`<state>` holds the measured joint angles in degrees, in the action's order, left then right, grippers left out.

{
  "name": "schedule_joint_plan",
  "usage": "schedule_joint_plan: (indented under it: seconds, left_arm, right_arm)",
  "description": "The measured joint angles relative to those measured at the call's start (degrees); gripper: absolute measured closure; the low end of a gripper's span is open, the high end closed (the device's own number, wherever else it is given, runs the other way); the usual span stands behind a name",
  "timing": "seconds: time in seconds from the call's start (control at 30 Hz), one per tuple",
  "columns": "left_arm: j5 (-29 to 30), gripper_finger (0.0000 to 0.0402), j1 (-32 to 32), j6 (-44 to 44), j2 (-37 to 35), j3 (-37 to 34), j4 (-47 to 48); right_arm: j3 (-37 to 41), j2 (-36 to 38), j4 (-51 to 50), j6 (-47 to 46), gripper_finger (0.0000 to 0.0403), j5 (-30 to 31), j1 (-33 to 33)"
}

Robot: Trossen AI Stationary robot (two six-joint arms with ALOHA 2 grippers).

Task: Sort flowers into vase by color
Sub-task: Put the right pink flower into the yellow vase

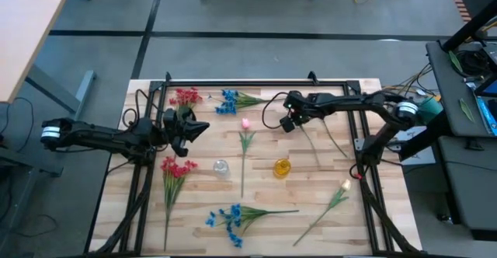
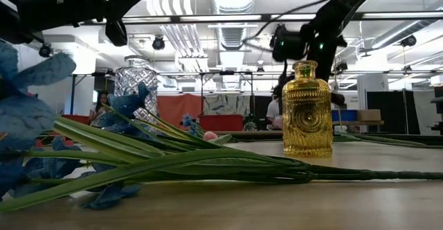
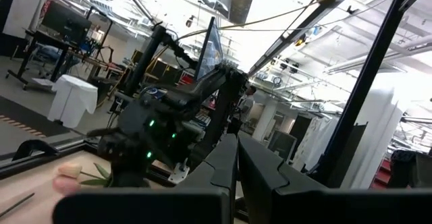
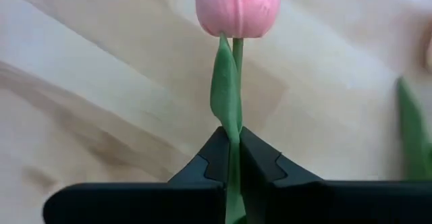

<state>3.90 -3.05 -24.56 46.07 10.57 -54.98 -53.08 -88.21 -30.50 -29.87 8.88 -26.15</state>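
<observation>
Jaws of our right gripper (image 4: pixel 233 158) clamp a pink tulip (image 4: pixel 237 7) by its stem. Left gripper (image 3: pixel 236 160) jaws together, empty. We judge the stem light, bendy; hold below the bud.

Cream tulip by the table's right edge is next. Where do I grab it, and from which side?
Grip the cream tulip on the bare stem below its leaves, from straight above, closing across the stem. It lies flat and diagonal, so the thin stem is likely the easy part. The right pincer, shut on a pink tulip, is nearest.
</observation>
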Motion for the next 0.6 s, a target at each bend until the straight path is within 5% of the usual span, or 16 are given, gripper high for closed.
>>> schedule_joint_plan:
  seconds: [0.3, 0.6]
  left_arm:
    - [0.00, 0.0402, 0.00, -0.01, 1.80, -0.02, 0.31]
    - [0.00, 0.0402, 0.00, -1.70, 4.09, 0.00, 0.08]
  right_arm:
    - [0.79, 18.22, 10.79, 6.23, 0.0390, 0.31, 5.51]
    - [11.84, 35.41, 43.26, 19.50, 0.0390, 3.71, 19.17]
